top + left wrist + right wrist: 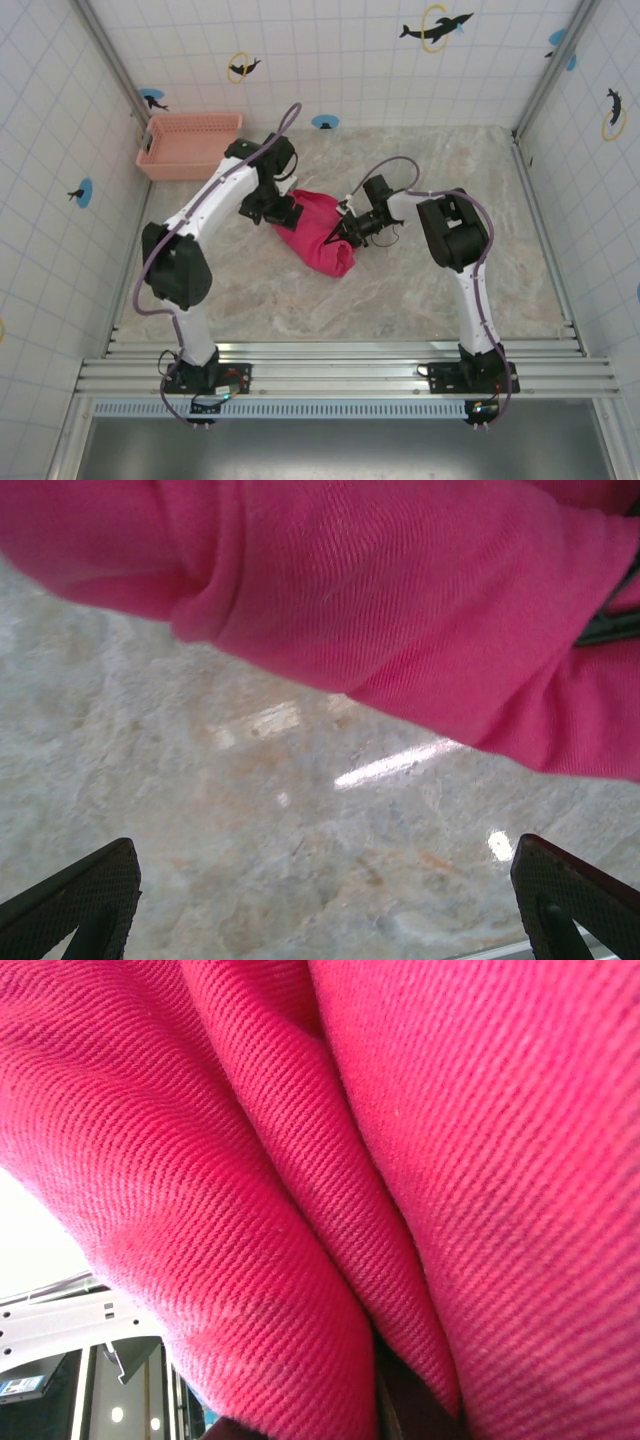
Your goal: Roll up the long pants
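- A pale pink lattice basket sits in the far left corner of the marbled surface, well apart from everything else.
- White tiled walls close in three sides, dotted with dolphin stickers; metal rails run along the near edge where both arms are bolted.
- The long pants lie bunched in a compact magenta heap near the middle of the surface, between the two grippers.
- Nothing stands between the heap and the basket except the left arm itself, which reaches over that stretch.
- The left gripper is at the heap's far left edge. From its wrist camera the two dark fingers stand spread wide apart over bare surface, nothing between them, and a rounded fold of the pants lies just ahead of them.
- The right gripper is pressed into the heap's right side, clenched on the cloth. Its wrist camera looks straight into thick folds of twill hanging close before the lens, with a dark finger part just peeking out beneath them at the bottom.
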